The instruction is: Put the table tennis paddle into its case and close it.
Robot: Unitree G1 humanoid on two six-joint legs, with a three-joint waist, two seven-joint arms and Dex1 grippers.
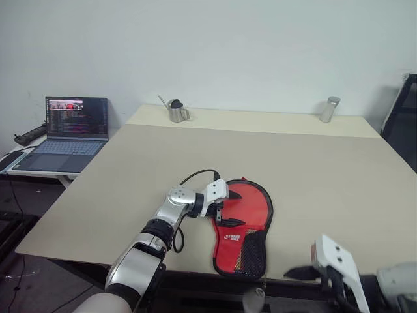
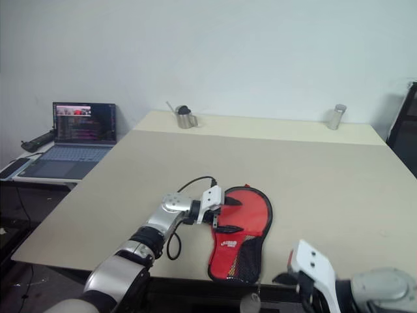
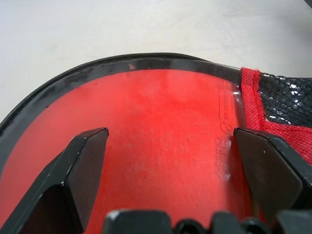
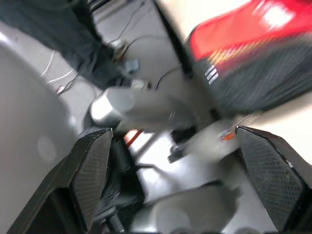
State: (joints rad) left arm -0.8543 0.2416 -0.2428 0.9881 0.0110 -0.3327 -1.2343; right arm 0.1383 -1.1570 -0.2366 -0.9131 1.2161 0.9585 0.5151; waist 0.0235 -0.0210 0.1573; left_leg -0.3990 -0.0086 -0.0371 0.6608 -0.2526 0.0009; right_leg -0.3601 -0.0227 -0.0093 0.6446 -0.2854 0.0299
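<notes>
Case (image 1: 242, 229): red with black rim and black mesh (white logo); table (image 1: 163, 163): beige; laptop (image 1: 65, 134): blue-grey.

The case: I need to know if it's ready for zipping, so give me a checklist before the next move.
1. Case lies flat on the table, near the front edge: ok.
2. Paddle in the case, red face showing within the black rim: ok.
3. Handle fully inside: cannot tell, the mesh pocket covers that end.
4. Zipper closed: no gap shows at the round end, the paddle face is behind the clear window.
5. Left gripper open over the case's round end, holding nothing: ok.
6. Right gripper open, off the table's front edge: ok.
</notes>
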